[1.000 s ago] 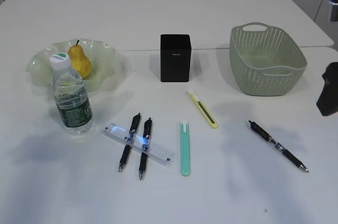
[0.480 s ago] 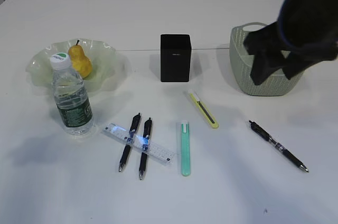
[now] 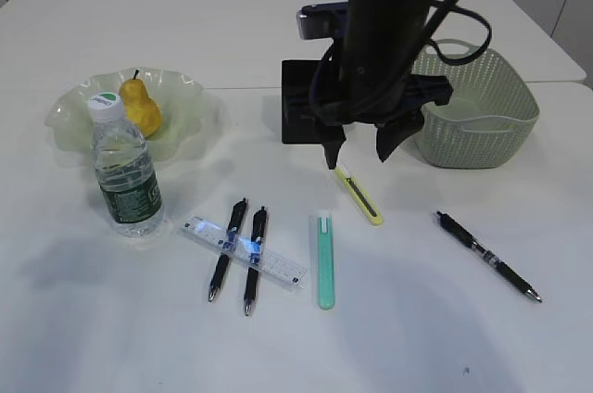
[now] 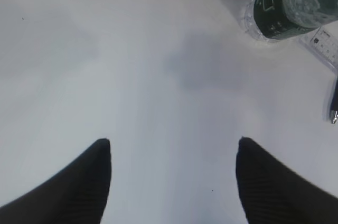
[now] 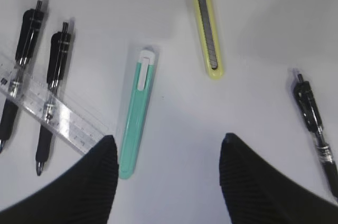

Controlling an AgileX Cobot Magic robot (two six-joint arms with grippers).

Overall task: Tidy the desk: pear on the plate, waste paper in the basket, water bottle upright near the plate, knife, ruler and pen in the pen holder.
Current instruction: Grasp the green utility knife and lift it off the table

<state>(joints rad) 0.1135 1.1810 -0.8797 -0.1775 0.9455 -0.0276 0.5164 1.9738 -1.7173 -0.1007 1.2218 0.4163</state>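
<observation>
Two utility knives lie mid-desk: a yellow one (image 3: 357, 191) and a green one (image 3: 324, 259). One clear ruler (image 3: 244, 251) lies toward the front-left with two black pens (image 3: 228, 248) across it; a third pen (image 3: 487, 256) lies toward the front-right. One black pen holder (image 3: 301, 107) and one basket (image 3: 470, 104) stand toward the back edge. One pear (image 3: 139, 106) sits on the plate (image 3: 190, 101), one upright bottle (image 3: 125, 171) beside it. The right gripper (image 3: 356, 152) hangs spread and empty over the yellow knife; the left gripper (image 4: 171, 152) is spread, empty.
</observation>
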